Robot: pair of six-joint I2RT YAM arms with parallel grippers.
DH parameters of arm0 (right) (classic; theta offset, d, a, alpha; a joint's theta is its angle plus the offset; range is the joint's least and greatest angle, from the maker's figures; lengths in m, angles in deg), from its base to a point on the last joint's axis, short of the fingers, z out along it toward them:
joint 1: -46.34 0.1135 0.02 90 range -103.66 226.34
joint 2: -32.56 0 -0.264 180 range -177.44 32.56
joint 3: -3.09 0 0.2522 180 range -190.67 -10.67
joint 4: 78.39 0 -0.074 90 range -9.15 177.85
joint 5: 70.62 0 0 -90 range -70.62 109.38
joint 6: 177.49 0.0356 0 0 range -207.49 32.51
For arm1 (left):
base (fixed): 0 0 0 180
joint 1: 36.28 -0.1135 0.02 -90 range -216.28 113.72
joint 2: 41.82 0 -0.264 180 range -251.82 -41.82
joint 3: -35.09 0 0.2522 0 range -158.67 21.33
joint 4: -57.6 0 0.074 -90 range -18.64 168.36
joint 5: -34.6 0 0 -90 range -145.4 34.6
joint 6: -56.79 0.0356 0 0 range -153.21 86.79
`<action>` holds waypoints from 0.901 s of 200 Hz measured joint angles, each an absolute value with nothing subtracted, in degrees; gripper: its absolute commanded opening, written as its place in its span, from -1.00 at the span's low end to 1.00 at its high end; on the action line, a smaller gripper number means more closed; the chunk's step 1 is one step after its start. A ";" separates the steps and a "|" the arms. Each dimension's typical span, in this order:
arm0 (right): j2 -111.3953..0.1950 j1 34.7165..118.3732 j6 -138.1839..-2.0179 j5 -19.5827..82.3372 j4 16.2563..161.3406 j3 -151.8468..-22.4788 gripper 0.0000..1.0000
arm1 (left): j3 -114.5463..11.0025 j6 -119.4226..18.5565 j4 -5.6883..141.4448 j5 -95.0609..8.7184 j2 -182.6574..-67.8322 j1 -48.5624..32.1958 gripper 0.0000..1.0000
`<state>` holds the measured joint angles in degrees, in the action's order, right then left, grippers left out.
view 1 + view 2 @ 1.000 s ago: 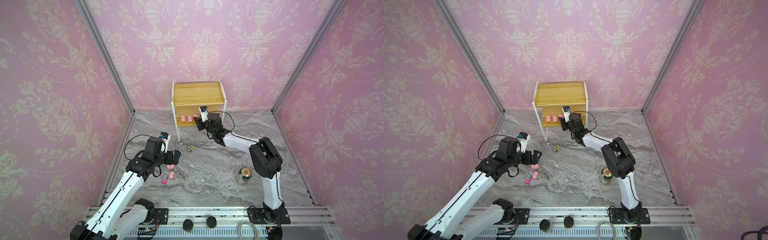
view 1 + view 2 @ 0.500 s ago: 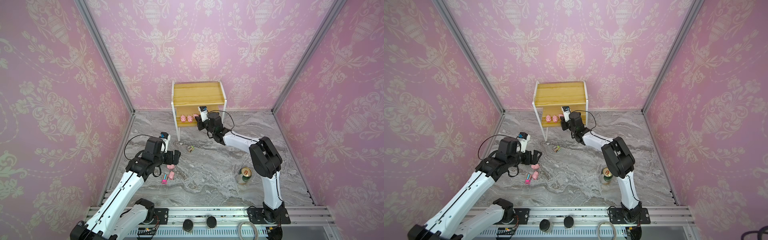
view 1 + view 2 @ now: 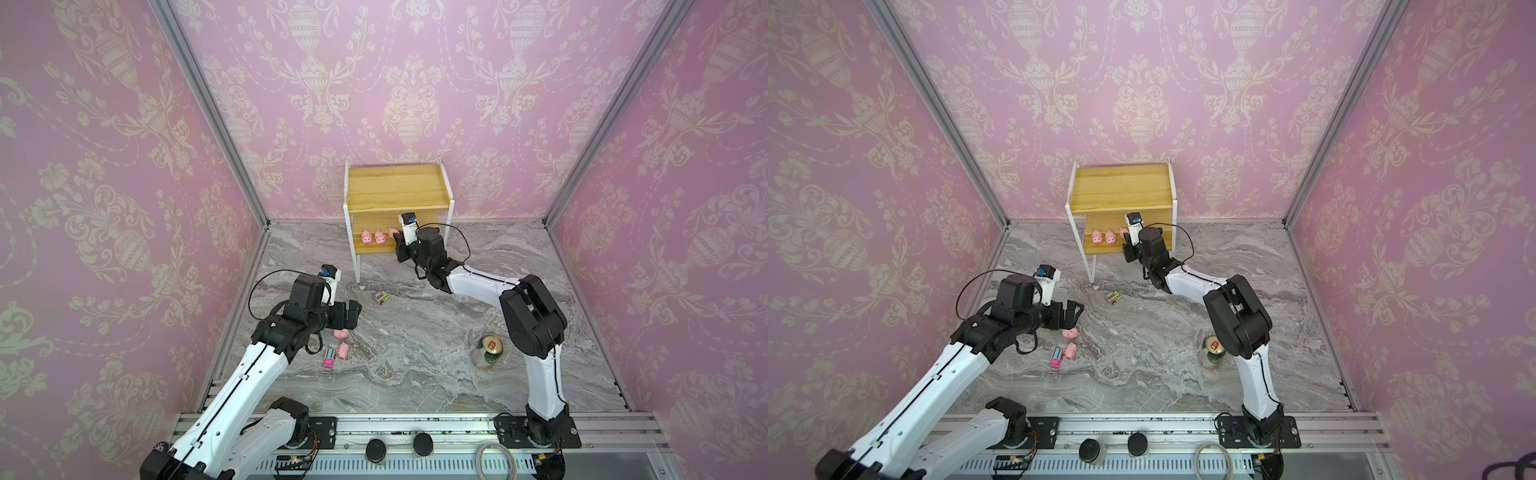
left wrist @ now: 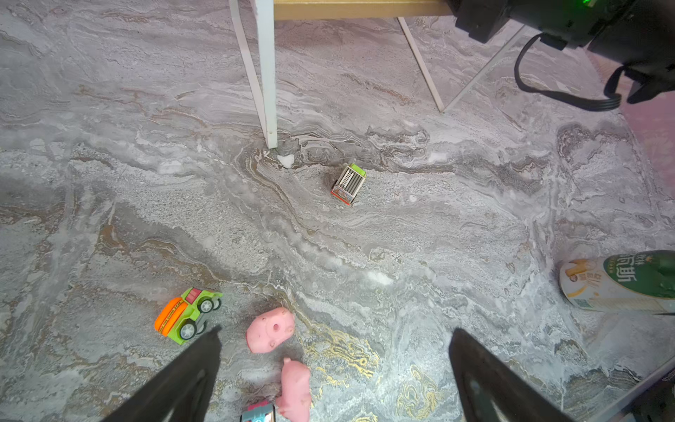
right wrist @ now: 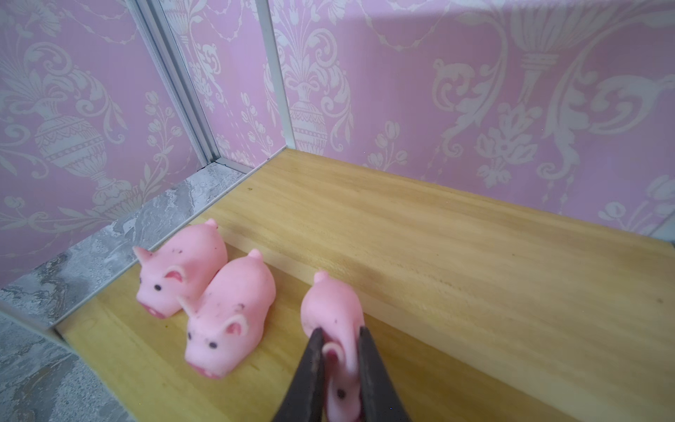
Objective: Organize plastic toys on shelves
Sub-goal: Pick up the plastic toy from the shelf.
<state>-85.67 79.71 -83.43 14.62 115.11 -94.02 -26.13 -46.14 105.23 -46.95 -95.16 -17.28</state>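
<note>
Pigs fill one end of the shelves (image 3: 399,191): three are on the lower board (image 5: 438,255), toward the robot's left. The outer pig (image 5: 182,274) and middle pig (image 5: 230,310) stand flank to flank, touching, with their snouts toward the front edge. The third pig (image 5: 330,307) is just beside them. Its head is pinched between the fingers of the right gripper (image 5: 341,369), which is still closing. I cannot tell whether its belly rests on the wood.

The left gripper (image 4: 335,330) hovers high over the table (image 4: 401,237) with its jaws spread wide, grasping nothing. Two more pigs lie near its fingers: the fourth pig (image 4: 270,329), and the fifth pig (image 4: 296,391) just beside it. The pink truck (image 4: 257,416) is against the fifth pig. The orange truck (image 4: 186,314) lies just beside one finger (image 4: 190,376). The brown truck (image 4: 349,184) sits near the shelves' front leg. A can (image 3: 488,351) stands well apart, by the right arm.
</note>
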 measured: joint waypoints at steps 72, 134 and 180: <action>-84.77 83.97 -82.32 2.93 116.47 -92.03 -0.71 | -26.13 -46.14 105.23 -46.95 -95.05 -17.28 0.99; -84.77 86.50 -78.67 -7.58 113.82 -93.48 -0.69 | -26.13 -46.14 105.23 -46.95 -94.13 -17.28 0.99; -85.45 87.16 -76.44 -12.76 111.79 -97.15 -0.68 | -26.13 -46.14 105.25 -46.95 -93.91 -17.28 0.98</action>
<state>-85.45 87.16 -76.44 -12.76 111.79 -97.15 -26.13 -46.14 105.25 -46.95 -93.91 -17.28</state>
